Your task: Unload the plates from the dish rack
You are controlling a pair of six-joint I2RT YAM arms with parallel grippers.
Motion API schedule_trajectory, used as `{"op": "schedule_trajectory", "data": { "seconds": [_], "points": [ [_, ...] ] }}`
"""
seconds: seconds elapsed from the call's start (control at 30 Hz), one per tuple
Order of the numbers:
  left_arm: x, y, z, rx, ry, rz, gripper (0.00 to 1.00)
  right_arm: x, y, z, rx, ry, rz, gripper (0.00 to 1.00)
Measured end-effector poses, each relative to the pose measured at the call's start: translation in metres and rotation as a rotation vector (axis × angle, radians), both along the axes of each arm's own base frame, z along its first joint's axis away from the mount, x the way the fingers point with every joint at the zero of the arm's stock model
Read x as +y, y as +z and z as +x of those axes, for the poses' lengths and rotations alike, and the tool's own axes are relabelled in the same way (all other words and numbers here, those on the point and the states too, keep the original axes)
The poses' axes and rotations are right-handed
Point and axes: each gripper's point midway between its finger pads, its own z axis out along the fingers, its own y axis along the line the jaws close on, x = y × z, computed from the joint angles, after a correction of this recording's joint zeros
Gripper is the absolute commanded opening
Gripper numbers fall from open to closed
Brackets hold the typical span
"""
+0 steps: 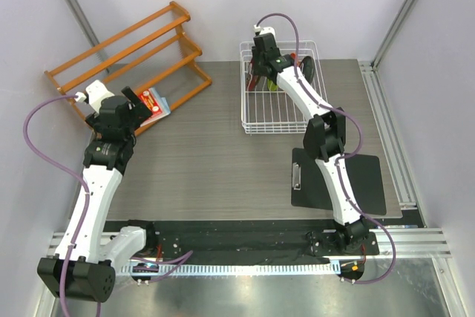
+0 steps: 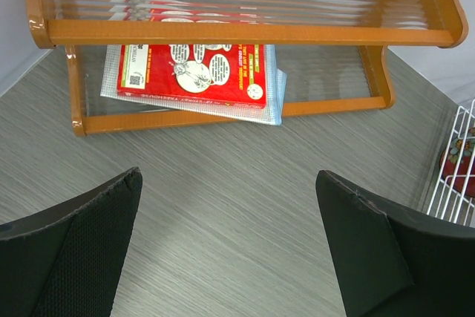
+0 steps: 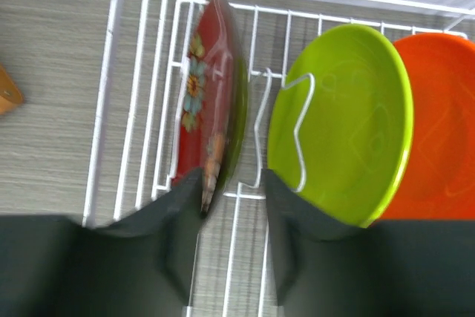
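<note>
Grey wood-grain worktop (image 1: pixel 215 161), pale walls.

Wooden slatted shelf (image 1: pixel 126 50) at 10 o'clock, with a red printed booklet (image 2: pixel 197 72) on its lower tier; print too small to read.

Black clipboard (image 1: pixel 371 183) at 4 o'clock.

Dish rack (image 1: pixel 274 120) at 1 o'clock. On edge in its prongs: dark red plate (image 3: pixel 211 102), lime green plate (image 3: pixel 349 131), orange plate (image 3: pixel 441 124).

Right end effector (image 3: pixel 231 191) is inside the rack, narrowed astride the red plate's rim, with a gap showing.

Left end effector (image 2: pixel 228 176) spread wide above bare worktop at 9 o'clock.

Grey table (image 1: pixel 208 161) — dish rack (image 1: pixel 273 131), wooden shelf (image 1: pixel 119 37), black clipboard (image 1: pixel 356 180), booklet (image 1: pixel 156 103)
</note>
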Motion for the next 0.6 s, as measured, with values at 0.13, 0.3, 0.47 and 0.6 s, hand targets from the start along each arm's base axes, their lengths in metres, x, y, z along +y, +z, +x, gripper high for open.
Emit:
{"op": "schedule_trajectory", "data": {
  "seconds": [0.13,0.3,0.47,0.6],
  "points": [
    [0.0,-0.001,0.0,0.002,0.0,0.0,1.0,0.008,0.005,0.002,-0.028,0.01,0.0,0.37],
    [0.0,-0.001,0.0,0.003,0.0,0.0,0.99,0.015,0.004,0.004,-0.047,0.02,-0.014,0.38],
    [0.0,-0.001,0.0,0.003,0.0,0.001,1.0,0.014,-0.005,0.008,-0.048,0.009,-0.03,0.37],
    [0.0,-0.001,0.0,0.003,0.0,0.001,1.0,0.012,-0.021,0.011,-0.036,0.001,-0.054,0.25]
  ]
}}
